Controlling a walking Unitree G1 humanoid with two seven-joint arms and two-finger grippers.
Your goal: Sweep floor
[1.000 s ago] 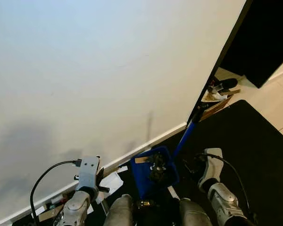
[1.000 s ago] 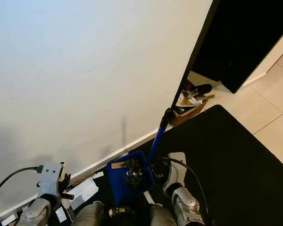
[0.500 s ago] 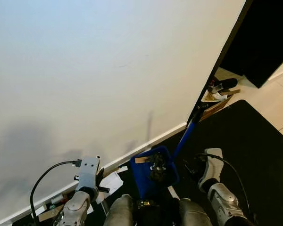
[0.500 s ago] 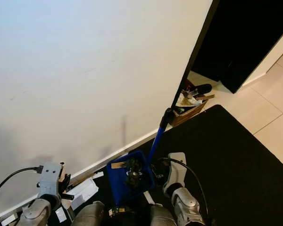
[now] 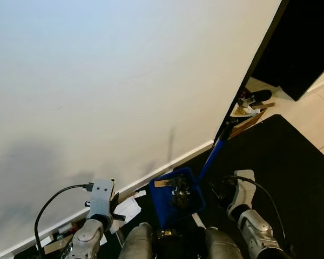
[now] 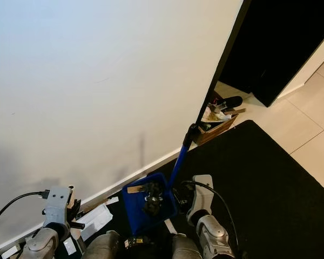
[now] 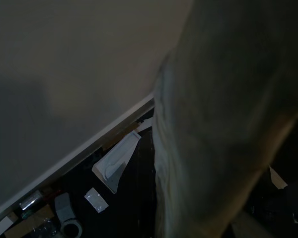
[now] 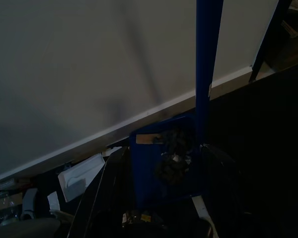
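- Dustpan (image 5: 176, 195), blue, on the dark floor mat (image 5: 291, 162) just off the white baseboard (image 5: 151, 175), directly ahead of my robot's knees; I see dark debris and a tan strip lying inside it.
- Handle (image 5: 210, 159), blue, long, rising from the dustpan's right side and slanting up toward the black door frame (image 5: 254, 70); black grip at its upper end.
- Right tool (image 5: 227, 190): my right arm sits low on the right, close beside the base of the handle; I cannot tell from these views whether its fingers are spread or pressed on anything.
- Left tool (image 5: 114, 208): my left arm sits low on the left, near the baseboard; finger state I cannot tell.
- White flat packaging (image 7: 116, 161) and small paper scraps (image 7: 95, 197) on the floor along the baseboard, between the left arm and the dustpan.
- Roll of tape (image 7: 67, 228), near the scraps, by the wall.
- Cardboard tray (image 6: 216, 127) of mixed litter at the doorway, on the pale tiles (image 6: 308, 108) past the mat's far edge.
- Wall (image 5: 113, 81), plain white.
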